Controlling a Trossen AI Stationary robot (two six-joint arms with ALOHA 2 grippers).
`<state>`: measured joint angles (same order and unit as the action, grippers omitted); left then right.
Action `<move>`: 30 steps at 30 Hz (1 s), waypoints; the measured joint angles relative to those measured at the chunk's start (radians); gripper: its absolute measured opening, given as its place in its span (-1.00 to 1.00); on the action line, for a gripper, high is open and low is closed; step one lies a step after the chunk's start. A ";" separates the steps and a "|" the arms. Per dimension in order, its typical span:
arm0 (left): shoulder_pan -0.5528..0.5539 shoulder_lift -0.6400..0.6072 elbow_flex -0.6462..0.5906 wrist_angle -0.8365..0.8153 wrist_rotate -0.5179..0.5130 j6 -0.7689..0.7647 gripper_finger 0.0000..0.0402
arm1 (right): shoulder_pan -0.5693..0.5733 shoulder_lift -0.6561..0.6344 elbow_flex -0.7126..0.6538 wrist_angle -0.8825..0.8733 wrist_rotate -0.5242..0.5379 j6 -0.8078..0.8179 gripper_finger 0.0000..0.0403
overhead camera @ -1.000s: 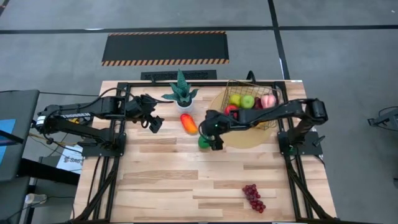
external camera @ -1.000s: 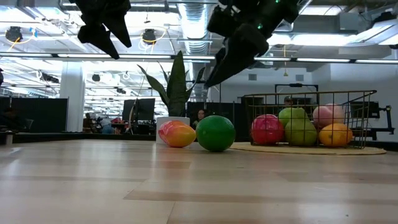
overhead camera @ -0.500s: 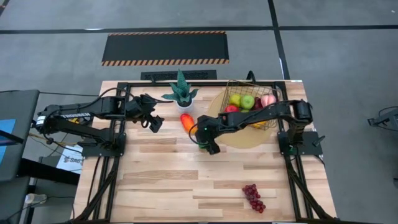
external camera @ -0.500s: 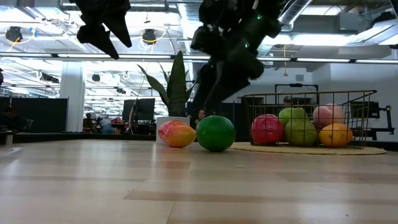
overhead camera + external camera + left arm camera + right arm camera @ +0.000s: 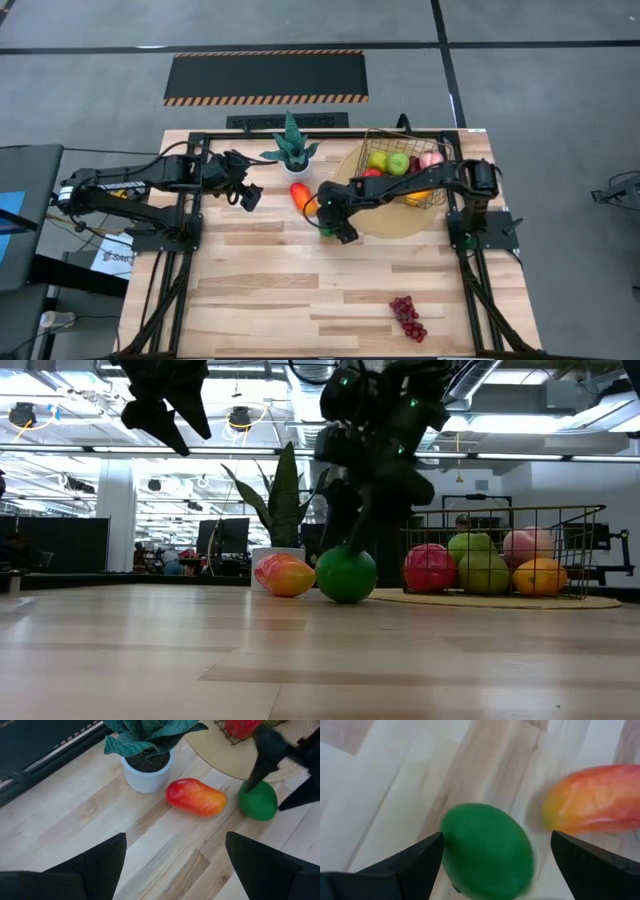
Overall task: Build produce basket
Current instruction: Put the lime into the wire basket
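Note:
A green avocado (image 5: 346, 575) lies on the wood beside the red-orange mango (image 5: 285, 576), left of the round mat. My right gripper (image 5: 496, 840) is open and low over the avocado (image 5: 487, 852), with one finger on each side of it. I see no touch. The wire basket (image 5: 590, 550) stands on the tan mat (image 5: 385, 225) and holds a red apple (image 5: 429, 568), green apples (image 5: 475, 560), a peach (image 5: 528, 545) and an orange fruit (image 5: 540, 576). Purple grapes (image 5: 406, 318) lie near the front right. My left gripper (image 5: 250, 198) hangs open above the table's left part.
A potted green plant (image 5: 290, 150) stands at the far edge, just behind the mango (image 5: 300, 196). The black frame rails (image 5: 185, 260) run along both sides of the table. Bare wood (image 5: 290, 290) fills the middle and near part of the table.
My right gripper has come down, rolling a little, until its open fingers stand on either side of the avocado. The avocado and the mango have stayed in place.

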<state>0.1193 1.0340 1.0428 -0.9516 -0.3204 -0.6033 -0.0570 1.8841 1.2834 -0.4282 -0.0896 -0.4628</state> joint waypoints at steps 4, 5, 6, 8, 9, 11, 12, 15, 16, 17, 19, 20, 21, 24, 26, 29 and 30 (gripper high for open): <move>0.000 0.000 0.000 0.000 -0.001 -0.003 0.63 | 0.003 0.036 -0.002 -0.015 -0.015 -0.014 0.91; 0.000 0.000 0.000 0.000 0.000 -0.003 0.63 | 0.003 0.047 0.000 -0.001 -0.017 -0.016 0.91; 0.000 0.000 0.000 0.000 0.000 -0.004 0.63 | 0.005 0.054 0.000 -0.001 -0.017 -0.016 0.91; 0.000 0.000 0.000 0.000 -0.001 -0.010 0.63 | 0.005 0.064 0.000 0.002 -0.017 -0.011 0.91; 0.000 0.000 0.000 0.000 -0.001 -0.011 0.63 | 0.002 0.073 0.001 0.008 -0.018 -0.008 0.91; 0.000 0.000 0.000 0.000 -0.001 -0.011 0.63 | 0.002 0.081 0.000 0.000 -0.016 -0.005 0.90; 0.000 0.000 0.000 -0.001 -0.001 -0.011 0.63 | 0.002 0.080 0.000 -0.010 -0.015 -0.002 0.89; 0.000 0.000 0.000 0.000 -0.001 -0.011 0.63 | -0.004 0.078 -0.001 -0.014 -0.016 0.019 0.83; 0.000 0.000 0.000 0.000 -0.001 -0.011 0.63 | -0.004 0.078 -0.001 -0.015 -0.017 0.031 0.80; 0.000 0.000 0.000 0.000 -0.001 -0.011 0.63 | -0.005 0.078 -0.001 -0.014 -0.018 0.042 0.77; 0.000 0.000 0.000 0.000 -0.001 -0.011 0.63 | -0.005 0.078 -0.001 -0.017 -0.019 0.057 0.71; 0.000 0.000 0.000 0.000 -0.001 -0.011 0.63 | -0.005 0.078 -0.001 -0.017 -0.018 0.062 0.68; 0.000 0.000 0.000 0.000 -0.001 -0.011 0.63 | -0.004 0.078 -0.001 -0.019 -0.018 0.069 0.66; 0.000 0.000 0.000 0.000 -0.001 -0.011 0.63 | -0.003 0.078 -0.001 -0.022 -0.019 0.093 0.65; 0.000 0.000 0.000 0.000 -0.001 -0.011 0.63 | -0.003 0.067 -0.002 -0.037 -0.023 0.113 0.67; 0.000 0.000 0.000 0.000 -0.001 -0.012 0.63 | -0.006 0.040 -0.003 -0.040 -0.038 0.135 0.72; 0.000 0.000 0.000 0.000 -0.001 -0.012 0.63 | -0.010 0.022 -0.003 -0.043 -0.040 0.143 0.72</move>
<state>0.1192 1.0340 1.0429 -0.9520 -0.3215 -0.6155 -0.0666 1.9062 1.2800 -0.4713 -0.1297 -0.3196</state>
